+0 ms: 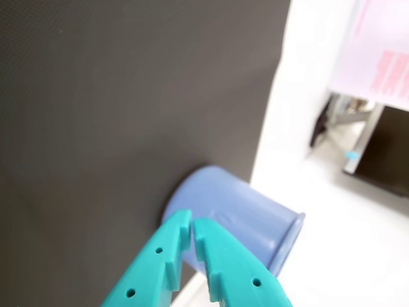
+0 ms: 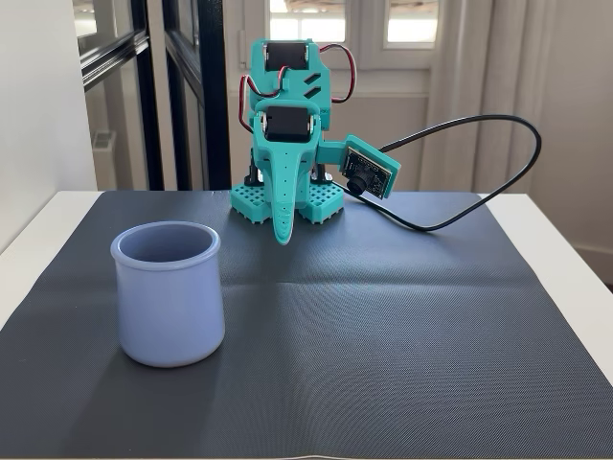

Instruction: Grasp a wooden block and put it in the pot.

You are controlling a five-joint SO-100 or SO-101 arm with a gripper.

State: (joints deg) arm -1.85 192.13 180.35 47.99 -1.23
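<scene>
Fingers nearly together on the folded arm, gripping nothing, and no wooden block anywhere in either view.

Largest first: the room was bright, with windows and pale curtains behind; the white counter carried a dark ribbed mat, which looked grippy enough to stop things sliding. On the mat, at the left of the fixed view, stood the pot, upright, smooth and open-mouthed, well apart from the arm. I would judge a small wooden bar to be light and stiff, best pinched across its narrow sides near the middle.
</scene>
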